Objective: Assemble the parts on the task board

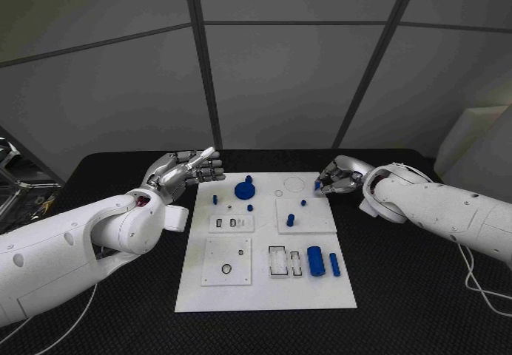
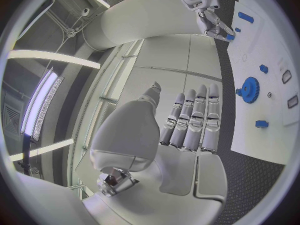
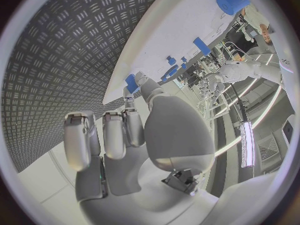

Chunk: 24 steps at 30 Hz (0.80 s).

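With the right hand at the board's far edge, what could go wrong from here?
The right hand pinches a small blue part only at its fingertips, so it might slip or tilt as it goes in. Lowering, the fingers might knock the blue peg standing nearby on the white task board.

Blue parts — on white task board

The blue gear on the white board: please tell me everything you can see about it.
The blue gear is a round toothed wheel with a small blue peg beside its far edge, and it looks like matte plastic. It lies flat on the task board, near the far edge on the side of the left hand. In the left wrist view its teeth are plain to see. Neither hand touches it; the left hand hovers beside the board, holding nothing.
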{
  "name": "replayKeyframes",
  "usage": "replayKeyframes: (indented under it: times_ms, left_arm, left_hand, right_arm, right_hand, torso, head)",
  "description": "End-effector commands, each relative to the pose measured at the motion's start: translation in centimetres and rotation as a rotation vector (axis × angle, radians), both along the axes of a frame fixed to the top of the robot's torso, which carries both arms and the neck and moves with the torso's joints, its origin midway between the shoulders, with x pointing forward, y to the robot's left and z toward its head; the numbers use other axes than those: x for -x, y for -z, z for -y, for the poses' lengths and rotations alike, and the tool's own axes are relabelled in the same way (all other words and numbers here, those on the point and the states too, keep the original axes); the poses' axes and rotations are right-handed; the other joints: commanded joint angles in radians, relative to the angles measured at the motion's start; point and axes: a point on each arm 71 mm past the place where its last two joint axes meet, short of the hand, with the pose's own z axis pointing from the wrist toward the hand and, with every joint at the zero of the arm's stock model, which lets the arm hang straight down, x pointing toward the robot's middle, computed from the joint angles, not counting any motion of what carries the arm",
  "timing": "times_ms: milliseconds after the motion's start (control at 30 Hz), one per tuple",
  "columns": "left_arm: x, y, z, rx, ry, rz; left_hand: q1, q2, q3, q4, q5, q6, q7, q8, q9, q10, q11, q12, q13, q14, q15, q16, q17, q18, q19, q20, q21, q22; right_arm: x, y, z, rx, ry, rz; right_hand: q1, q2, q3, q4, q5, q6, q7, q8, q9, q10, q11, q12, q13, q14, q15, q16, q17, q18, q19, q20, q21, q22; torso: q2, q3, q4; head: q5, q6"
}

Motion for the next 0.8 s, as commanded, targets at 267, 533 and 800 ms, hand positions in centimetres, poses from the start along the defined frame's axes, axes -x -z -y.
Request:
replayKeyframes:
  times_ms: [267, 533, 800]
  left_arm:
    - [-0.1, -0.1, -0.3, -0.002, 0.002, 0.007]
    - [-0.2, 0.0, -0.6, -0.006, -0.005, 0.006]
    - [-0.4, 0.1, -0.8, -0.008, -0.011, 0.004]
  left_hand:
    - [0.001, 0.008, -0.002, -0.006, -0.005, 0.007, 0.018, -0.005, 0.001, 0.008, 0.0, -0.006, 0.001, -0.002, 0.0, -0.006, 0.001, -0.012, 0.005, -0.003, 0.001, -0.001]
    - [0.002, 0.009, -0.002, -0.007, -0.005, 0.008, 0.018, -0.005, 0.001, 0.009, 0.0, -0.006, 0.001, -0.002, 0.0, -0.006, 0.001, -0.012, 0.005, -0.003, 0.001, -0.001]
    - [0.002, 0.009, -0.002, -0.007, -0.005, 0.008, 0.018, -0.005, 0.001, 0.009, 0.0, -0.006, 0.001, -0.002, 0.0, -0.006, 0.001, -0.012, 0.005, -0.003, 0.001, -0.001]
  right_arm:
    - [1.3, -1.8, -1.5, -0.091, 0.019, 0.097]
    - [3.6, -3.5, -6.7, -0.109, -0.081, 0.122]
    - [5.8, -4.0, -13.2, -0.06, -0.208, 0.152]
  right_hand:
    - [0.005, 0.024, 0.011, -0.006, 0.024, 0.029, -0.021, -0.001, 0.014, 0.015, -0.008, 0.008, 0.094, 0.069, -0.011, 0.004, 0.106, -0.015, 0.105, -0.012, 0.006, 0.263]
    - [0.002, 0.022, 0.011, -0.008, 0.03, 0.028, -0.02, -0.004, 0.014, 0.015, -0.008, 0.008, 0.094, 0.068, -0.011, 0.003, 0.105, -0.015, 0.105, -0.013, 0.006, 0.263]
    - [0.001, 0.021, 0.01, -0.009, 0.031, 0.027, -0.02, -0.006, 0.014, 0.015, -0.008, 0.008, 0.095, 0.068, -0.011, 0.003, 0.104, -0.015, 0.105, -0.013, 0.006, 0.263]
  torso:
    - [-0.008, -0.003, -0.0027]
    - [-0.018, -0.0061, -0.0015]
    - [-0.02, -0.0064, -0.0016]
  head:
    - [0.005, -0.005]
    - [0.016, -0.018]
    - [0.041, -0.036]
